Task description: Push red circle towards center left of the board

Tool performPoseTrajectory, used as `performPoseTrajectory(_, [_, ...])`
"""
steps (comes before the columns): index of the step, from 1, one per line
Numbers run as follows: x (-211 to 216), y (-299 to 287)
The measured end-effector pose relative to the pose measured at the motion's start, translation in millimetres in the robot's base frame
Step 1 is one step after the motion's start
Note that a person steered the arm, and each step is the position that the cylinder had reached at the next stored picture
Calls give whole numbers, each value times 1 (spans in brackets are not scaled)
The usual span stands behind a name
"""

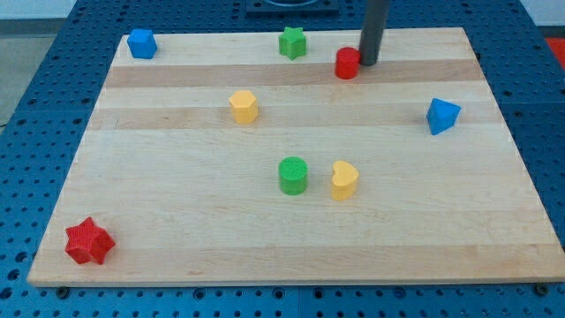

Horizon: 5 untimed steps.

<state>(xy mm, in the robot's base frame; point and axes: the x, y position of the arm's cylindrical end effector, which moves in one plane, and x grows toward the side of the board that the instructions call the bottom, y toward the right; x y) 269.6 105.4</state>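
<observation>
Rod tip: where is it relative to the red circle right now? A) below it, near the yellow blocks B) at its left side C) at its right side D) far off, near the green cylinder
C: my tip sits at the right edge of the red circle, near the view's top of the board.

Eight small coloured plastic blocks: two red, a red circle block (pixel 347 63) and a red star block (pixel 89 241); two green, a green star block (pixel 292 42) and a green cylinder block (pixel 293 175); two yellow, a yellow hexagon block (pixel 244 106) and a yellow heart-shaped block (pixel 343 179); two blue, a blue cube-like block (pixel 141 43) and a blue triangular block (pixel 442 116). One dark rod.
</observation>
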Motion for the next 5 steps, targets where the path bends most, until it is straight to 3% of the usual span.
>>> performPoseTrajectory(2, [28, -54])
performPoseTrajectory(4, [61, -66])
performPoseTrajectory(5, [55, -78])
